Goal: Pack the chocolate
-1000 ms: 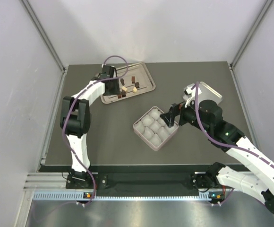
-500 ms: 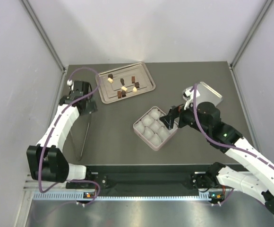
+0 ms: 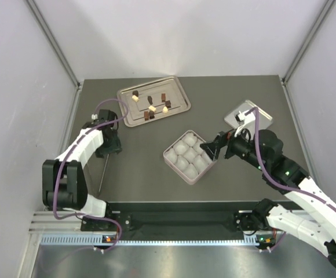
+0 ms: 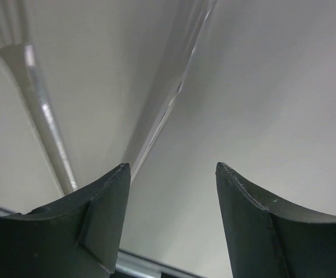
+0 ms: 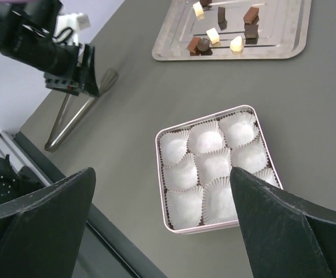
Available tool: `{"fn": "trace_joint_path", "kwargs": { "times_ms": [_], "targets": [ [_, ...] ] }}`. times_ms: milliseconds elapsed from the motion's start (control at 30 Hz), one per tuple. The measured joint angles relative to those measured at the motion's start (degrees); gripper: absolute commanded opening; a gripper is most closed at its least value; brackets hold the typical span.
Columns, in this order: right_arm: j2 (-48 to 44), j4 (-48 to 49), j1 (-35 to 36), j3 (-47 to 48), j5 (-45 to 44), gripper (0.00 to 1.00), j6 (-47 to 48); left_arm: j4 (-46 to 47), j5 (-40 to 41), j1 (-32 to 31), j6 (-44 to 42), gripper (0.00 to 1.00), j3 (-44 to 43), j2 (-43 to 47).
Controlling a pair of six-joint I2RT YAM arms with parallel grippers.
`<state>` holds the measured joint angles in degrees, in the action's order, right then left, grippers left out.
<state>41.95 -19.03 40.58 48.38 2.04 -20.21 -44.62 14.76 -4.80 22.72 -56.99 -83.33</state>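
Observation:
The chocolate [image 3: 152,106], several dark brown and cream pieces, lies on the silver tray [image 3: 179,92] at the back; it also shows in the right wrist view [image 5: 214,36]. The pink box [image 3: 169,154] with white paper cups stands mid-table, its cups empty [image 5: 214,165]. My left gripper [image 3: 110,145] is at the left of the table, away from the tray, open and empty [image 4: 171,168]; its view shows the metal tongs close up. My right gripper [image 3: 213,148] is open and empty, hovering at the box's right side [image 5: 161,171].
Metal tongs [image 3: 102,171] lie on the table just in front of the left gripper, also seen in the right wrist view [image 5: 72,119]. A silver square lid [image 3: 259,113] lies at the right, behind the right arm.
The left arm has swung from the tray out to the left side of the table and is still moving by the tongs. The right gripper has barely moved.

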Motion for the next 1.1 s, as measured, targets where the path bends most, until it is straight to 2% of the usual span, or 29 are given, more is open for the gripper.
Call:
{"fn": "trace_joint_path", "kwargs": {
  "times_ms": [100,167,200,233,400,600,700,800,900,933,1000,1033,1067,1100],
  "targets": [
    [-0.9,-0.7,0.0,0.0,-0.6,1.0,0.0,2.0,-0.4,0.0,0.1,0.63,0.0,-3.1],
    [-1.2,-1.4,0.0,0.0,-1.3,1.0,0.1,3.3,-0.5,0.1,0.2,0.57,-0.1,-5.7],
    [-1.4,-1.9,0.0,0.0,-1.7,1.0,0.1,3.8,-0.5,0.1,0.2,0.52,-0.1,-7.1],
    [-1.5,-2.3,0.0,0.0,-2.1,1.0,0.1,4.1,-0.4,0.2,0.2,0.42,-0.3,-8.5],
    [-1.9,-4.3,0.0,0.0,-3.2,1.0,0.3,5.6,-0.7,0.5,0.0,0.19,-1.9,-12.3],
    [-1.7,-5.0,0.0,0.0,-4.2,1.0,0.6,6.0,-1.1,0.7,-2.2,0.07,-8.8,-16.4],
    [-1.0,-5.0,0.0,0.0,-4.4,1.0,0.7,6.7,-1.0,1.1,-4.0,0.05,-13.4,-19.1],
    [-0.5,-5.2,0.0,0.0,-4.5,1.0,0.7,7.2,-0.9,1.9,-5.4,0.12,-16.3,-21.2],
    [-0.6,-5.2,0.0,0.0,-4.6,1.0,0.7,7.1,-0.8,2.5,-6.5,0.29,-18.2,-23.1],
    [-0.7,-5.2,0.0,0.0,-4.7,1.0,0.7,7.2,-0.7,2.6,-6.7,0.46,-18.5,-23.4],
    [-0.9,-5.4,0.0,0.0,-4.9,1.0,0.7,6.6,-0.8,2.7,-6.6,0.59,-18.8,-23.5],
    [-1.0,-5.6,0.0,0.0,-5.0,1.0,0.7,6.3,-0.8,2.7,-6.4,0.74,-19.1,-23.4],
    [-1.2,-5.9,0.0,0.0,-5.0,1.0,0.7,6.1,-0.7,2.7,-6.4,0.99,-19.4,-23.4],
    [-1.5,-6.1,0.0,0.0,-5.1,1.0,0.7,5.7,-0.6,2.8,-6.2,0.99,-19.7,-23.3]
  ]
}}
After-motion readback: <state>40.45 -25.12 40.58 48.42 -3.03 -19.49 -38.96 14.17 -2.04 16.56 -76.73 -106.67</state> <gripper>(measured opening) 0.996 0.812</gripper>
